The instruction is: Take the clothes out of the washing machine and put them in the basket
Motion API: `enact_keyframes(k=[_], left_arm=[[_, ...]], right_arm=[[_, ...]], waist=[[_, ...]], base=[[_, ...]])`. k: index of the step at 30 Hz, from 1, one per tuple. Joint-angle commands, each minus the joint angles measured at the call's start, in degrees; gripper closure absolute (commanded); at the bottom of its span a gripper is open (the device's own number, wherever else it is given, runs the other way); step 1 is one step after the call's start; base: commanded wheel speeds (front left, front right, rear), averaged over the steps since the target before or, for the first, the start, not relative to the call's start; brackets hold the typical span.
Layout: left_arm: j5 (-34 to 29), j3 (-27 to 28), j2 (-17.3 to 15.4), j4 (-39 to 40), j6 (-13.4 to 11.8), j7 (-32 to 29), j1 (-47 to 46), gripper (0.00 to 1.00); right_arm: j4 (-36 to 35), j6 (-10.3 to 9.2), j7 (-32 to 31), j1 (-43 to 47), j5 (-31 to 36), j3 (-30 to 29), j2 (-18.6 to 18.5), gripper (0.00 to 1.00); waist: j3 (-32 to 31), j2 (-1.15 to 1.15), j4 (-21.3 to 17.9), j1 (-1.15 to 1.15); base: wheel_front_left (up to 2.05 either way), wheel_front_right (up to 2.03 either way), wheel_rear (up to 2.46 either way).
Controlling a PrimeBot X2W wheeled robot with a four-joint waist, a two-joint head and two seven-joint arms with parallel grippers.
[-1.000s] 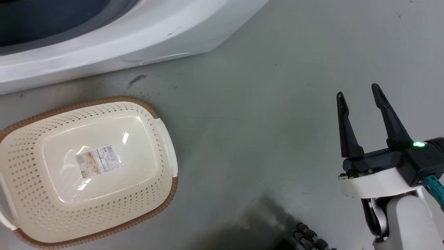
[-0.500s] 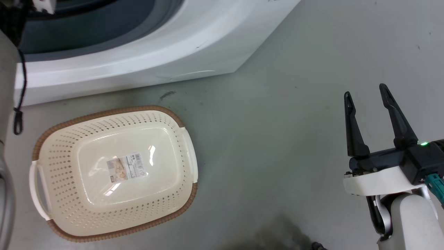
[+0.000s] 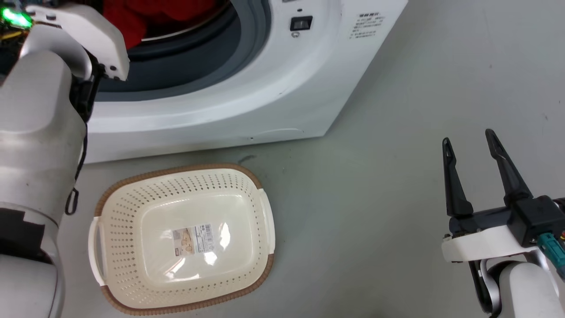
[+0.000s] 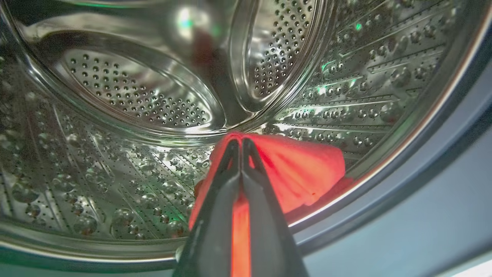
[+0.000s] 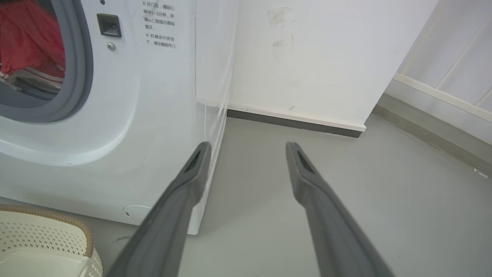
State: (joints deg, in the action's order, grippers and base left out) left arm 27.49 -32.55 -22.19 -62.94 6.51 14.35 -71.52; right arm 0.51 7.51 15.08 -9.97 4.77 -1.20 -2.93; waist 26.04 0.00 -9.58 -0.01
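Note:
The washing machine [image 3: 265, 88] stands with its door opening facing me, and red clothes [image 3: 132, 17] lie in its steel drum [image 4: 134, 96]. My left arm reaches into the opening. In the left wrist view my left gripper [image 4: 239, 141] is shut on a red garment [image 4: 307, 173], with fabric pinched between the fingers near the drum's front lip. The cream basket [image 3: 176, 170] sits on the floor in front of the machine with nothing in it but a label. My right gripper [image 3: 470, 143] hangs open over bare floor, well to the right of the basket.
Grey floor [image 3: 375, 198] spreads to the right of the basket and machine. A white wall with a dark skirting [image 5: 296, 123] runs behind the machine's right side. The right wrist view also catches the machine front [image 5: 153, 96], the clothes [image 5: 30, 42] and the basket rim [image 5: 57, 221].
The head camera has tilted up, so the basket and machine slid down and right in the picture. The machine opening, the red clothes and my left arm have come into view. My right gripper stays open.

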Motion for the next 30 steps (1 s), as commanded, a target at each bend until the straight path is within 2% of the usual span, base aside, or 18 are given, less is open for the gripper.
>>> enact_keyframes(k=[1,3,11,18,23,30], left_arm=[[0.11,0.24,0.24,0.44,-0.19,0.32,0.49,1.00],[0.24,0.83,0.17,2.16,-0.93,0.70,2.17,1.00],[-2.25,6.07,-1.42,19.71,-4.67,0.91,12.64,1.00],[-5.12,10.12,-0.87,32.12,-6.59,0.92,20.47,1.00],[-7.35,12.46,0.37,40.70,-6.69,0.86,26.66,1.00],[-8.88,13.21,1.35,47.07,-5.72,0.86,34.15,1.00]], right_arm=[[0.05,-0.04,0.14,0.49,0.23,-0.05,0.10,0.00],[0.24,-0.04,0.14,0.86,0.18,-0.15,0.10,0.00],[0.90,-0.04,0.13,2.40,0.47,-0.03,0.09,0.00],[1.38,-0.04,0.13,3.21,0.43,-0.72,0.10,0.00],[1.89,-0.04,0.13,4.41,0.35,-1.65,0.09,0.00],[2.45,-0.04,0.14,5.61,0.51,-2.27,0.09,0.00]], waist=[[-1.55,0.00,0.97,0.01],[-2.74,0.00,1.39,0.01],[-6.38,0.00,2.86,0.01],[-8.60,0.00,3.96,0.01],[-10.57,0.00,5.60,0.01],[-13.71,0.00,7.36,0.01]], base=[[0.00,0.00,0.00],[0.00,0.00,0.00],[0.00,0.00,0.00],[0.00,0.00,0.00],[0.00,0.00,0.00],[0.00,0.00,0.00]])
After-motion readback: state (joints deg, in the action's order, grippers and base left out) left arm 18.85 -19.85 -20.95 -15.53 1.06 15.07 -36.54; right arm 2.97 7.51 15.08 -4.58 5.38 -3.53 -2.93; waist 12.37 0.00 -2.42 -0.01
